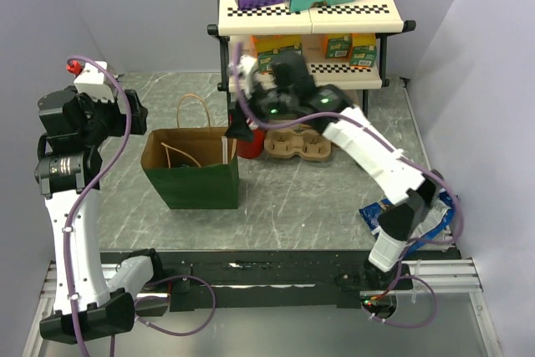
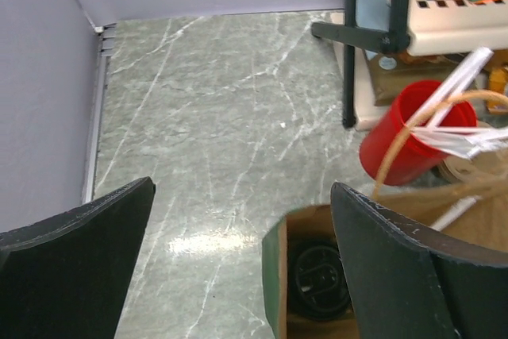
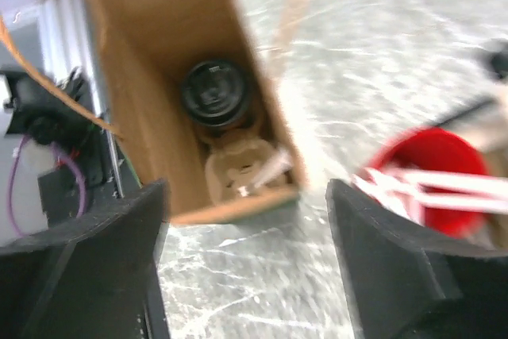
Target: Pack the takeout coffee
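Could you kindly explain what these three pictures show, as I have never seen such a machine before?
These are two robot arms bolted to a table. One picture looks down from above; the other two come from cameras on each wrist. On the table stand a paper bag, a red cup of stirrers, a cardboard cup carrier and a shelf of boxes. The coffee cup, with its black lid, already sits inside the bag. The left tool and the right tool are both open and hold nothing.
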`<state>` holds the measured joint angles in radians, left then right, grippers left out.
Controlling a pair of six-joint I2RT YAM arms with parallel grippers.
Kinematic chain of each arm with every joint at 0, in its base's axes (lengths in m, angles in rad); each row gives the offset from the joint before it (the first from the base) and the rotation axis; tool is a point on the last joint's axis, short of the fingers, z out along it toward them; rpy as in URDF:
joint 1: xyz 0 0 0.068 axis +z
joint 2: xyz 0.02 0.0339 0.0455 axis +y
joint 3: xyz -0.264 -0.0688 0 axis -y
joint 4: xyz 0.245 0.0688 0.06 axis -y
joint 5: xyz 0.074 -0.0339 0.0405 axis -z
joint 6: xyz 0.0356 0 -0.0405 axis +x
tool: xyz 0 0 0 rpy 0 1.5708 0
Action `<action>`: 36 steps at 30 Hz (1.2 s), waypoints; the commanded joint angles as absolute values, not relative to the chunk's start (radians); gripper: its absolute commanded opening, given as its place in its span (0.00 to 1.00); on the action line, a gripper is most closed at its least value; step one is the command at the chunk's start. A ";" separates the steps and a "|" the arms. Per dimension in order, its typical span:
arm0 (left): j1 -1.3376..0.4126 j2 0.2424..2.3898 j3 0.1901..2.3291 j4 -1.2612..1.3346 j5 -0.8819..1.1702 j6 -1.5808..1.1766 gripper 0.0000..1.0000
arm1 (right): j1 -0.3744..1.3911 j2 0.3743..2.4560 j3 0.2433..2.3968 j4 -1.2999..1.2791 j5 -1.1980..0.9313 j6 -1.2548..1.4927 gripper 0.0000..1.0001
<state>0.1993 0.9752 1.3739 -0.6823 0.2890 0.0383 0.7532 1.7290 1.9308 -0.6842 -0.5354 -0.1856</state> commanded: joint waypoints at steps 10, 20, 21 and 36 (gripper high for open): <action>0.210 1.051 1.339 -0.448 0.198 -0.092 0.99 | 0.687 1.529 1.826 -0.752 0.411 -0.152 1.00; 0.212 1.198 1.451 -0.345 0.135 -0.080 0.99 | 0.634 1.387 1.710 -0.632 0.474 -0.330 1.00; 0.210 1.209 1.468 -0.342 0.129 -0.077 0.99 | 0.618 1.390 1.735 -0.632 0.459 -0.325 1.00; 0.229 1.241 1.689 -0.177 0.003 -0.052 0.99 | 0.522 1.304 1.861 -0.120 0.518 -0.471 1.00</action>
